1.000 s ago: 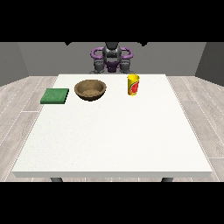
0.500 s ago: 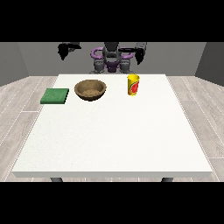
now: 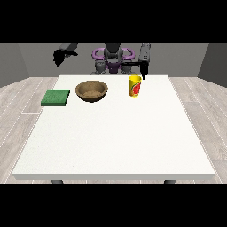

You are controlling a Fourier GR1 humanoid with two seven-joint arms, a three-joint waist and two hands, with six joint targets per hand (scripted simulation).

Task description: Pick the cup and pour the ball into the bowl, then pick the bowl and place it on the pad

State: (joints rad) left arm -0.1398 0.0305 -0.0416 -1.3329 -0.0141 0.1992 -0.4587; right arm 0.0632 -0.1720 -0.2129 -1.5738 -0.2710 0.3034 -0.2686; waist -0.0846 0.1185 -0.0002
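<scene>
Tabletop [image 3: 115,142], white and rectangular, seen from across the robot [image 3: 113,60], which stands at the far edge with purple rings at its hips. Yellow cup [image 3: 135,86] stands upright on the far part of the table, right of centre; its side bears a red mark, but no writing on it can be read. Whether a ball lies inside the cup cannot be told from this view. Brown bowl [image 3: 91,91] sits upright to the left of the cup, apart from it, its hollow showing. Green pad [image 3: 56,97] lies flat further left, near the table's left edge, just beside the bowl yet not touching it.

Hand at the view's right [image 3: 143,71] hangs from a grey forearm just above and slightly behind the cup, pointing downwards; it does not touch the cup, and how its fingers lie cannot be told. Hand at the view's left [image 3: 59,56] is raised high beyond the table's far left corner, well apart from pad and bowl; it holds nothing visible, and the lie of its fingers likewise cannot be told.

Wooden-plank floor [image 3: 26,95] surrounds the table, with grey walls behind the robot.
</scene>
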